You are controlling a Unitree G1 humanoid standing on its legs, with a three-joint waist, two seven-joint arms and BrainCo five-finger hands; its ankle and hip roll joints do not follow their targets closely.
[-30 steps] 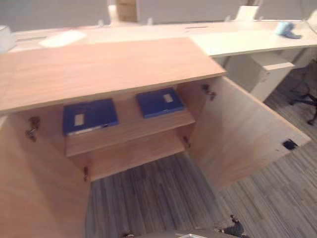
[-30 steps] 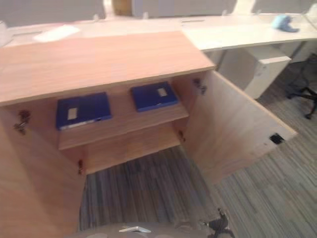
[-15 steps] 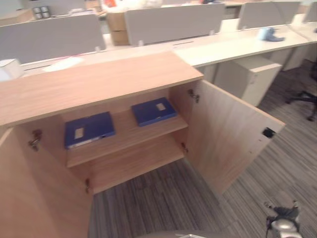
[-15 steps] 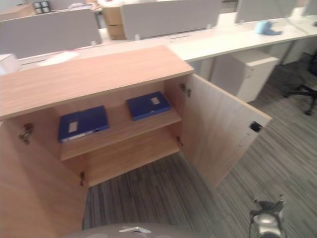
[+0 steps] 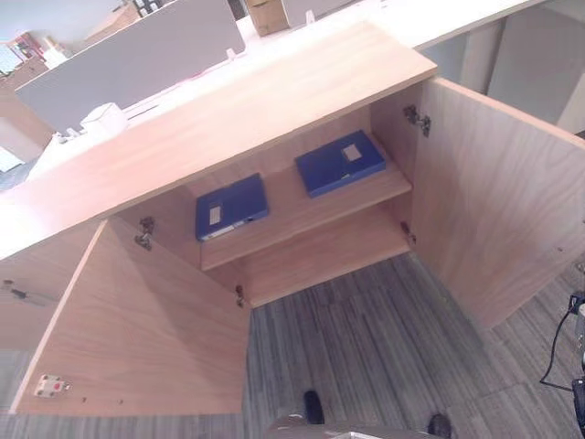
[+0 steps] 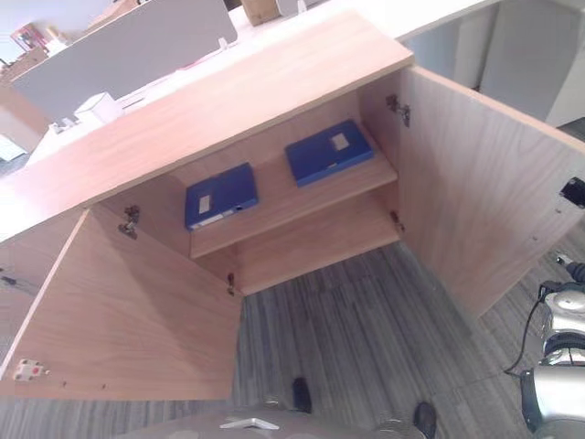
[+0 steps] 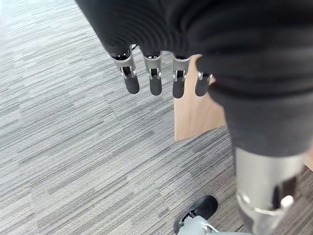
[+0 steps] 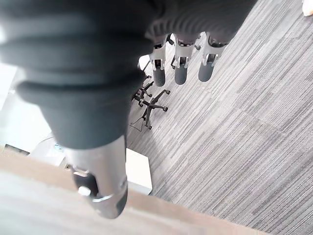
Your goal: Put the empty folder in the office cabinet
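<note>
The wooden office cabinet (image 5: 228,110) stands with both doors swung wide. On its upper shelf (image 5: 302,215) lie two blue folders flat, one at the left (image 5: 231,207) and one at the right (image 5: 339,162), each with a pale label. The lower shelf (image 5: 320,261) is bare. My left hand (image 7: 153,78) hangs over the grey carpet near the corner of the left door (image 7: 195,112), fingers straight and holding nothing. My right hand (image 8: 180,68) hangs over the carpet too, fingers straight and empty. Both hands are well away from the folders.
The left door (image 5: 137,338) and right door (image 5: 498,201) stick out into the carpeted floor (image 5: 366,347) in front. Behind the cabinet are grey partition screens (image 5: 137,55) and a small white box (image 5: 102,119). An office chair (image 8: 151,100) and a white pedestal (image 8: 139,171) stand off to my right.
The whole picture has shifted: the camera has turned, so the open left door now shows fully. The two folders lie as before on the shelf.
</note>
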